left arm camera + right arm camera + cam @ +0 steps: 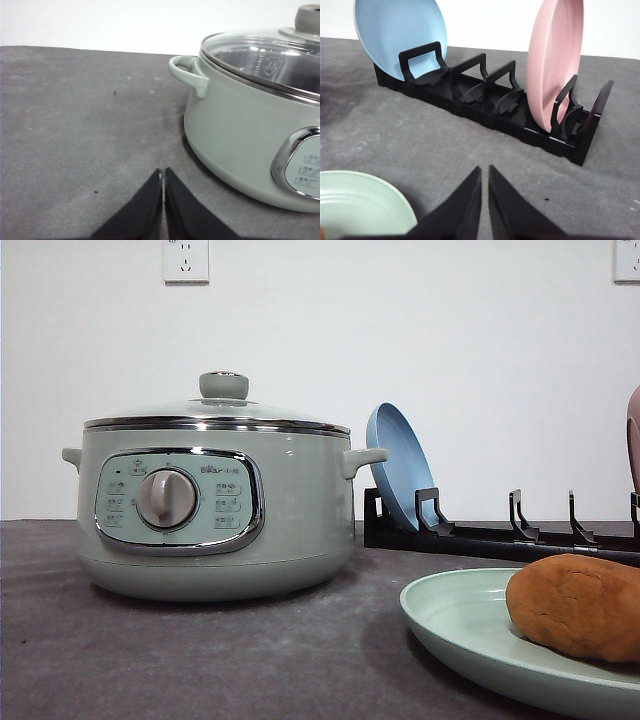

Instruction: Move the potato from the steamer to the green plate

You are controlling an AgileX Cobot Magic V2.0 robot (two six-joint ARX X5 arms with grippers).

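Sage-green steamer [215, 510] sat at left-centre of the dark grey table [200, 660], glass lid [215, 412] on with its green knob [224, 386] upright, silver dial [166, 498] facing front. Left gripper [163, 172] was over bare table just beside the steamer's side handle [187, 72], its two black fingers pressed together at the tips, holding nothing. Through the lid in the left wrist view, the inside looked empty, though glare made that hard to confirm. Right of the steamer, a black dish rack [500, 535] stood behind, a blue plate [400, 465] leaning upright in its leftmost slot and a pink plate [555, 62] upright near the other end. Green plate [460, 625] lay flat at front right, near the rack. Potato [575, 605] rested on the green plate, touching it, partly cut off by the frame edge. Right gripper [485, 172] hovered between green plate and rack, fingers nearly touching, a thin gap only, empty.
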